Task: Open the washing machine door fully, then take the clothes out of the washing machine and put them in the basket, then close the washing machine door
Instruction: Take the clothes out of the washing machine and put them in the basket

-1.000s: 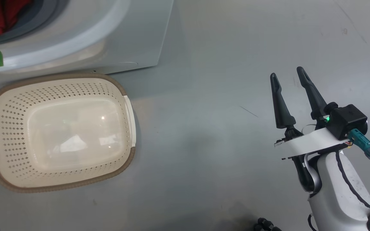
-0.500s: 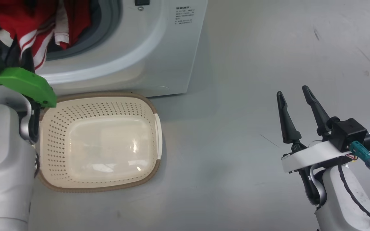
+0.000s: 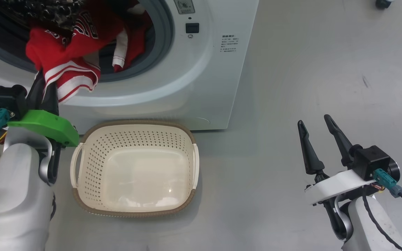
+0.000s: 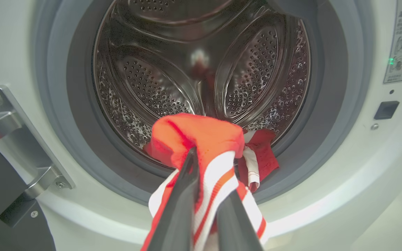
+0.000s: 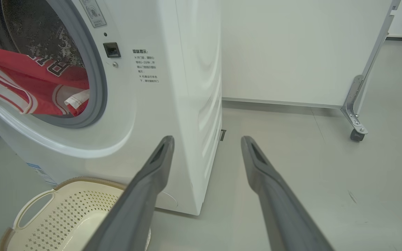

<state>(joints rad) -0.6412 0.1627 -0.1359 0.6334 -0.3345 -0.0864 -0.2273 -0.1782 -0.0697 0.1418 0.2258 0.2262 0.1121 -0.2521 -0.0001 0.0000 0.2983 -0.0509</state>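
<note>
While clenching clothes [image 4: 194, 134] in left fingers [image 4: 181, 198] at drum's [image 4: 145, 80] six o'clock, right fingers [image 5: 145, 195] released, may snag trailing end on gasket [image 4: 80, 115], missing basket [image 3: 134, 141].

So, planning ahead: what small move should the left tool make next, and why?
Probably draw it back, out of the drum: the left tool is shut on the red jersey, which hangs half out, and the empty basket sits below.
</note>
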